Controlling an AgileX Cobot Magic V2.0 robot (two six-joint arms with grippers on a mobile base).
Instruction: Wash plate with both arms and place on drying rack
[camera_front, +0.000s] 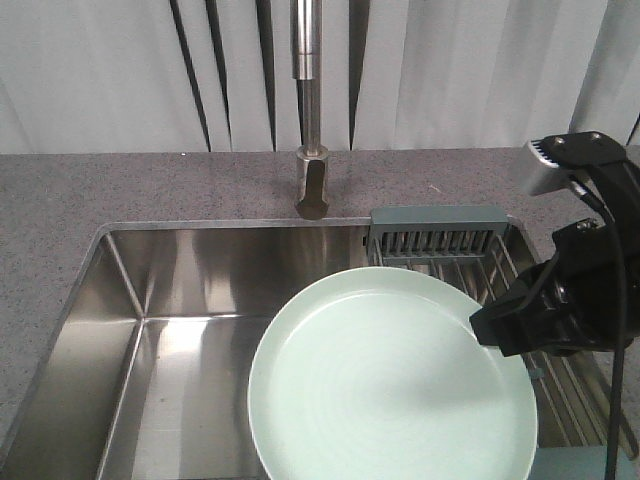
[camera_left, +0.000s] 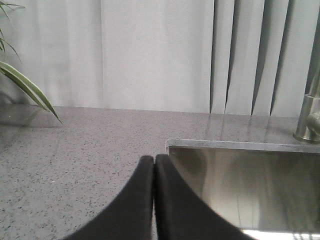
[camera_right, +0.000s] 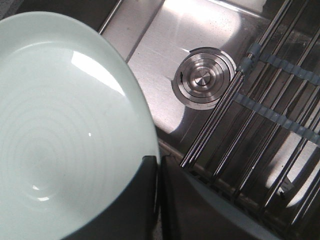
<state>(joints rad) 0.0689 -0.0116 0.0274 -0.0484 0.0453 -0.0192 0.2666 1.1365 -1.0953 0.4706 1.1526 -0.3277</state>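
Grip status: the right hand is closed to a thin slit on the rim of the plate, with both dark fingers meeting at the plate's edge. In the front view this hand clamps the right-hand rim of the plate, and the pale green disc is carried clear above the sink, face up and filling the lower middle of the picture. The drying rack lies across the right portion of the basin, just behind and beside the plate, with its grey-teal slotted end near the faucet. From the right wrist its steel wire bars run diagonally over the basin, and the round drain sits on the basin floor between the plate's edge and the bars. The left hand is fully closed and empty, its curved fingers pressed tip to tip. It is held over the speckled grey tabletop at the sink's left rim, well apart from the plate. A green leaf enters that view at upper left.
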